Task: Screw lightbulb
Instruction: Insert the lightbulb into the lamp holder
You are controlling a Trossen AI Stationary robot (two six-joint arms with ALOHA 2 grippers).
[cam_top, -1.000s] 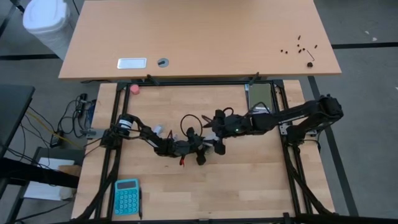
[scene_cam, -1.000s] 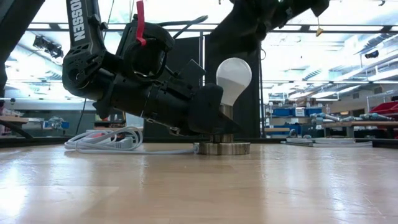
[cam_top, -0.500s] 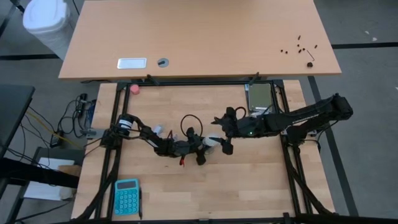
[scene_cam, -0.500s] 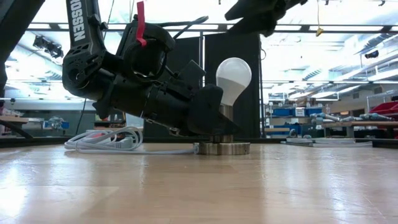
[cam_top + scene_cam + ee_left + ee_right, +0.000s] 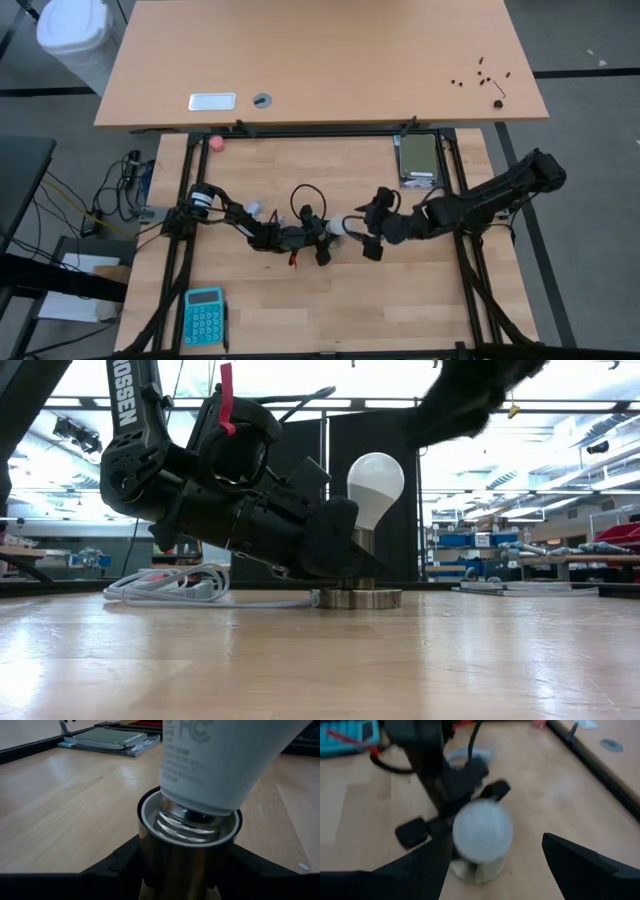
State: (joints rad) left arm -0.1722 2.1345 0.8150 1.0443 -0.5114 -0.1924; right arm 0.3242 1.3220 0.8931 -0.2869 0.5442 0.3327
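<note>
The white frosted lightbulb stands upright with its silvery screw base in the mouth of a round metal socket, near the table's middle. My left gripper reaches in from the table's left and is shut on the socket. My right gripper hangs open in the air, just right of the bulb and above it. In the right wrist view the lightbulb shows between and beyond the two spread fingers, which touch nothing. My left gripper pinches the socket's upright metal barrel between its two fingers, one on each side, just under the rim. The fingers come nearly level from the table's left, tipped slightly down. The socket stands upright with its round foot on the table.
A white cord lies coiled behind the left arm. A teal calculator sits at the near left, a pink ball at the far left, a green notebook at the far right. A larger desk stands beyond.
My right gripper has swung from over the bulb's far side toward the table's right and near edges, turning as it went, and stays open. The lightbulb, the socket and my left gripper have kept still.
</note>
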